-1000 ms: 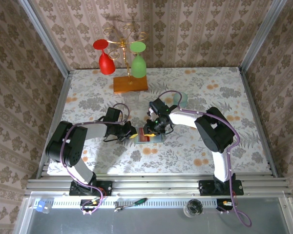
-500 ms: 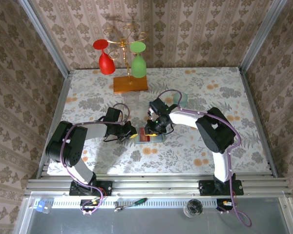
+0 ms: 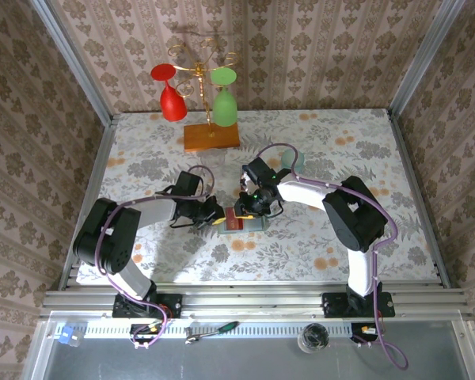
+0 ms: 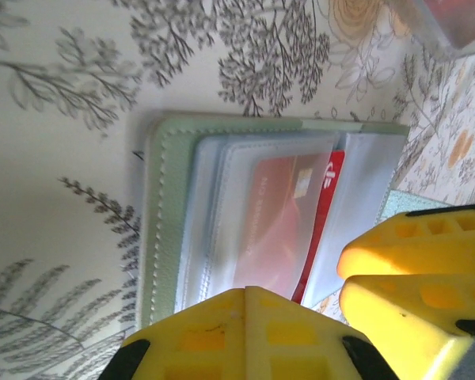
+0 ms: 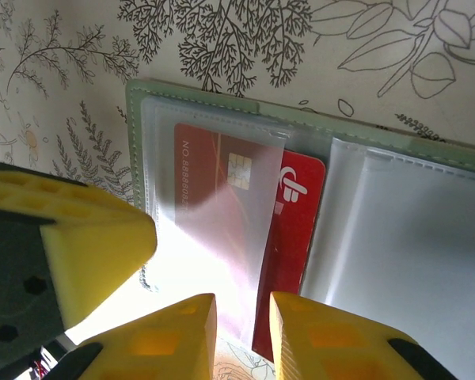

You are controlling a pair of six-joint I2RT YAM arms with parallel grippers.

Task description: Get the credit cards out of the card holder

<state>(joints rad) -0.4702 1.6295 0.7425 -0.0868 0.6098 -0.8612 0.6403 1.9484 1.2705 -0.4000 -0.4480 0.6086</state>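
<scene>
A red credit card (image 5: 289, 237) is seen half drawn from a clear sleeve of the card holder (image 5: 222, 103), which lies open on the counter (image 3: 317, 142) between both arms. The right gripper (image 5: 241, 332) has its jaws narrowly parted around the card's edge; contact cannot be confirmed. The left gripper (image 4: 324, 297), jaws clenched and empty, is at the holder. No card is fully out; other cards cannot be made out.

The red credit card (image 5: 245, 222) bears a white logo and small print starting "NO.", its digits too blurred to read.
</scene>
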